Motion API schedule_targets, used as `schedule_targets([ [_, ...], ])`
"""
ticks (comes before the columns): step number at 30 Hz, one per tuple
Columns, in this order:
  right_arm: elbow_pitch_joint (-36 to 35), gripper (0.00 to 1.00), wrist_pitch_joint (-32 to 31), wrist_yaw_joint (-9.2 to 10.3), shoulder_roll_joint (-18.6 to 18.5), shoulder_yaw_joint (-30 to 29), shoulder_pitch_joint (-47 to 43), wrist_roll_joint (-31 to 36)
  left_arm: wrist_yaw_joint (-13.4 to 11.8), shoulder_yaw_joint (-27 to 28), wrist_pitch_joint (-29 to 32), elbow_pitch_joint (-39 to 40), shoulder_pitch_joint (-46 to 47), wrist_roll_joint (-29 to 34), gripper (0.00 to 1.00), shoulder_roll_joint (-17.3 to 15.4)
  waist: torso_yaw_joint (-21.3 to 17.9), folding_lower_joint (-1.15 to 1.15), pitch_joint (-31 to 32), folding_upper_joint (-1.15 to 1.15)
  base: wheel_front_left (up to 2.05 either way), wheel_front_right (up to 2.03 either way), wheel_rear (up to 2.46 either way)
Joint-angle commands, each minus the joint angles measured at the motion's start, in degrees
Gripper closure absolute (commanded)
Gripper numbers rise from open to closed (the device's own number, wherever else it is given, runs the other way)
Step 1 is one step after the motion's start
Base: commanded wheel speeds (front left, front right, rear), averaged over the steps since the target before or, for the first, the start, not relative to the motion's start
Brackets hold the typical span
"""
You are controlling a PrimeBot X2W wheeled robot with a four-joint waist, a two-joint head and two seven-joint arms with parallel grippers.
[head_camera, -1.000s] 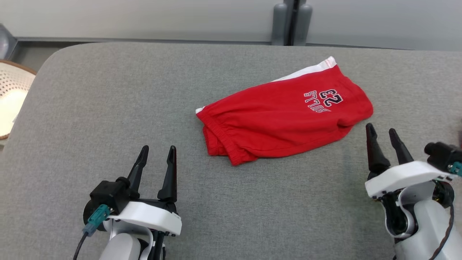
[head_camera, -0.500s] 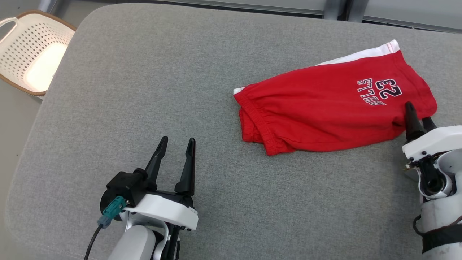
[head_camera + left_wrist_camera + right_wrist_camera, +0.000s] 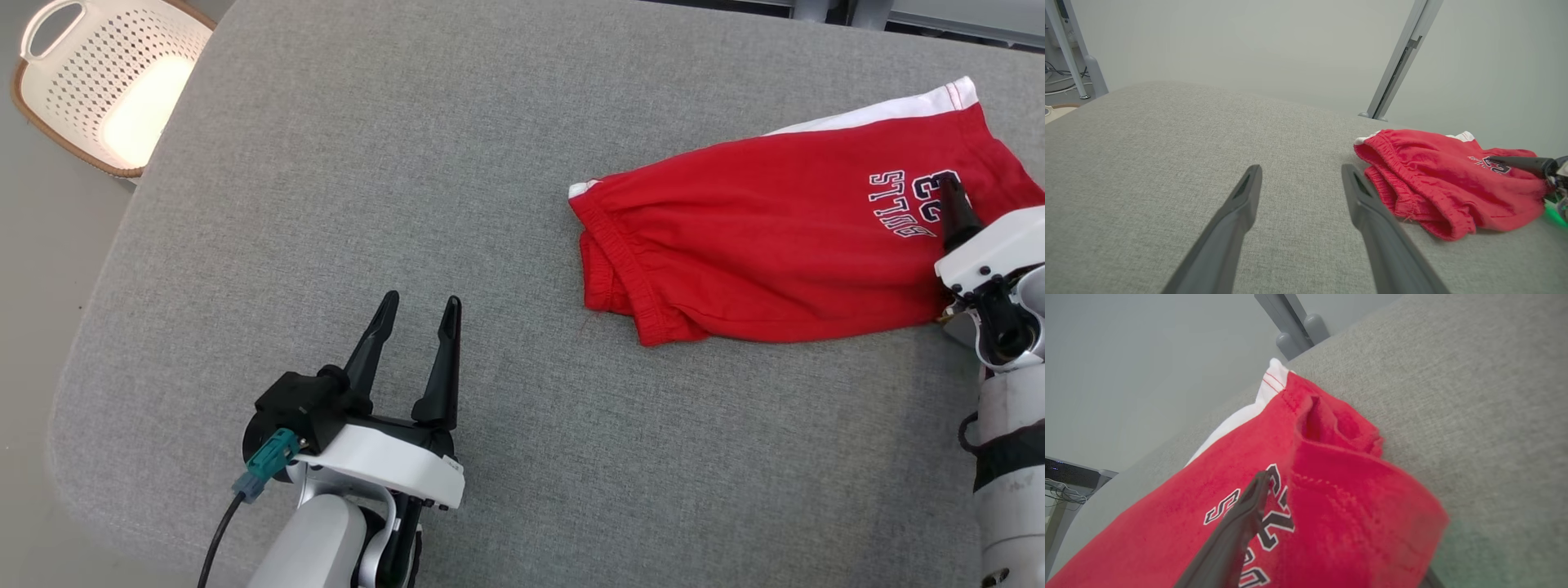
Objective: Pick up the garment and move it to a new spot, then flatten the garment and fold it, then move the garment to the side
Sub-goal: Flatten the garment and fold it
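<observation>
Left gripper [image 3: 421, 300]: lower left of head view, fingers [image 3: 445, 359] spread wide, pointing up-frame. Right gripper [image 3: 957, 204]: far right edge, wrist rolled, fingers apart, one dark finger showing.

Grey fabric-covered table [image 3: 326, 204] takes up most of the head view, with a rounded corner at lower left and an even weave. White perforated basket [image 3: 106, 49] with a brown rim sits off the table in the upper left corner on the pale floor [image 3: 41, 245], handle cutout toward the top, inside brightly lit. Left wrist view: plain grey wall [image 3: 1249, 49] behind the table, a slanted metal post [image 3: 1400, 65] at upper right, loose cables [image 3: 1061, 87] at the far left edge. Right wrist view: two grey cylinders [image 3: 1302, 332] at top centre behind the table edge, and more cables [image 3: 1061, 490] at lower left.
</observation>
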State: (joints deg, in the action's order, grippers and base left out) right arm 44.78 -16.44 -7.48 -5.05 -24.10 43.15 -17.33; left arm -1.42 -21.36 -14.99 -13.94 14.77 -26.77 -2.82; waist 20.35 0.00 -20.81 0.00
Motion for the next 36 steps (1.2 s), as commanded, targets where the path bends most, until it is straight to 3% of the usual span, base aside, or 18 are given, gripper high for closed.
schedule_targets([
  [1,3.2,0.5,-1.1,-0.01,1.2,-0.2,-0.3,1.1,-0.2,-0.1,-0.3,0.0,1.1,-0.3,0.0,-0.2,0.2,0.0,-0.3,0.0,0.0,0.0,0.0],
  [2,3.4,1.0,-0.7,0.0,1.3,0.0,0.5,1.5,-0.3,-0.2,-0.3,0.0,1.1,-0.3,0.0,-0.2,0.3,0.0,-0.4,0.0,0.0,0.0,0.0],
  [11,1.9,1.0,7.1,0.0,0.8,3.2,0.2,-0.4,-0.2,0.5,-0.3,-0.7,1.1,0.2,0.0,-0.2,-1.5,0.0,0.8,0.0,0.0,0.0,0.0],
  [18,-2.5,1.0,12.0,0.01,1.0,6.2,-5.5,-6.5,0.1,2.8,-0.3,-1.6,0.2,1.4,0.0,-0.2,-6.3,0.0,3.8,0.0,0.0,0.0,0.0],
  [29,-10.2,1.0,14.4,0.0,1.9,5.8,-18.2,-12.4,1.1,5.0,-0.3,-2.8,-2.0,3.2,0.0,-0.2,-13.4,0.0,9.0,0.0,0.0,0.0,0.0],
  [36,-9.9,1.0,15.7,0.0,2.1,8.4,-21.4,-14.5,1.8,5.4,-0.3,-3.7,-2.8,4.0,0.0,-0.2,-15.6,0.0,10.7,0.0,0.0,0.0,0.0],
])
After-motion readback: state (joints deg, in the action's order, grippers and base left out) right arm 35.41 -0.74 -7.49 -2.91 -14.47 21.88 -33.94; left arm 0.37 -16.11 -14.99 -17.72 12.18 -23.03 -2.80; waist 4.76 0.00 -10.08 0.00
